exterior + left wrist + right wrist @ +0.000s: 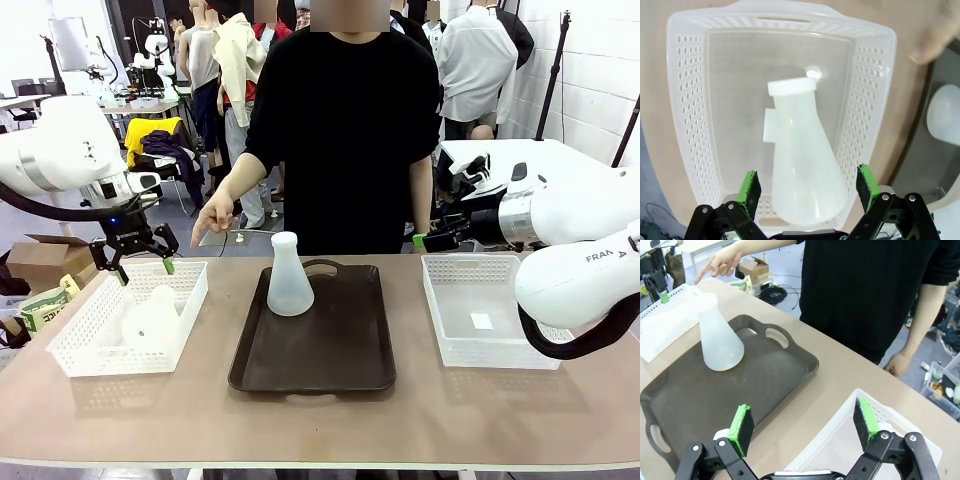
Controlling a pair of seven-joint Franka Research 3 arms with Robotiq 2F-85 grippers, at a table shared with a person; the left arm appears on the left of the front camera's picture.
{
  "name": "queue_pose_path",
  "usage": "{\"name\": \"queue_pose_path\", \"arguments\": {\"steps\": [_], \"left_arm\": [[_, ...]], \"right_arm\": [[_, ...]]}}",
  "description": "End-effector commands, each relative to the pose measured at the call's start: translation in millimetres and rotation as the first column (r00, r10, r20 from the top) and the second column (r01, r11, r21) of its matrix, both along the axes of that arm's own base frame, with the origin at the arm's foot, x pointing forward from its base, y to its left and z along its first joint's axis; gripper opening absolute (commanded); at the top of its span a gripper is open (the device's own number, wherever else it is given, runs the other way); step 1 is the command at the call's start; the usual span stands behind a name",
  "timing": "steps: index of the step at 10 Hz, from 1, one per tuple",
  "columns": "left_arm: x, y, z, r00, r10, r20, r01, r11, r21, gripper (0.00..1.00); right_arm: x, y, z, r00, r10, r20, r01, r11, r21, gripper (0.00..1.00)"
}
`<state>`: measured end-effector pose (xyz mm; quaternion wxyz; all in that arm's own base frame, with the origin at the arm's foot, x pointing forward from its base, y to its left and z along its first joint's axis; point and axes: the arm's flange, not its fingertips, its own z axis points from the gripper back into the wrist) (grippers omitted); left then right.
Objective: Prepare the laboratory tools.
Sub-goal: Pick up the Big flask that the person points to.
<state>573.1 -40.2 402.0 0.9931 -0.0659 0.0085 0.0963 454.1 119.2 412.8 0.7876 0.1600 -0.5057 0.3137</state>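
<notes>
Two conical flasks, one lying in a basket and one upright on the tray; both grippers spread wide and empty.
In the left wrist view, the lying flask (800, 165) sits between the left gripper (808, 189) pads, touching neither, its neck toward 12 o'clock, inside the left mesh basket (687, 100). The standing flask (719, 340) is on the brown tray (690, 400), at 10 o'clock from the right gripper (803, 422), whose jaws hang over the second mesh basket (840, 430). A person's hand (720, 262) points.

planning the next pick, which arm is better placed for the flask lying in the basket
Left. The open left gripper hangs directly over the lying flask in the left basket; the right gripper sits beyond the tray, by the other basket.
</notes>
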Motion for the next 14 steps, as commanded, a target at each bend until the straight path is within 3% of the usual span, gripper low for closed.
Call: {"name": "queue_pose_path", "arguments": {"steps": [1, 4, 7, 12, 14], "left_arm": [[13, -3, -18, 0.997, 0.063, 0.037, -0.066, 0.994, 0.092, 1.00], [18, -6, -45, 0.989, 0.086, 0.123, -0.101, 0.988, 0.116, 1.00], [29, -4, -64, 0.987, 0.112, 0.115, -0.129, 0.979, 0.155, 1.00], [34, -11, -85, 0.991, 0.078, 0.108, -0.092, 0.987, 0.132, 1.00], [35, -12, -87, 0.993, 0.065, 0.094, -0.077, 0.989, 0.128, 0.69]], "right_arm": [[-11, -2, 3, 0.998, -0.013, 0.061, 0.010, 0.999, 0.049, 1.00], [-11, -2, 3, 0.998, -0.013, 0.061, 0.010, 0.999, 0.049, 1.00], [-11, -2, 3, 0.998, -0.013, 0.061, 0.010, 0.999, 0.049, 1.00], [-11, -2, 3, 0.998, -0.013, 0.061, 0.010, 0.999, 0.049, 1.00], [-11, -2, 3, 0.998, -0.013, 0.061, 0.010, 0.999, 0.049, 1.00]]}}
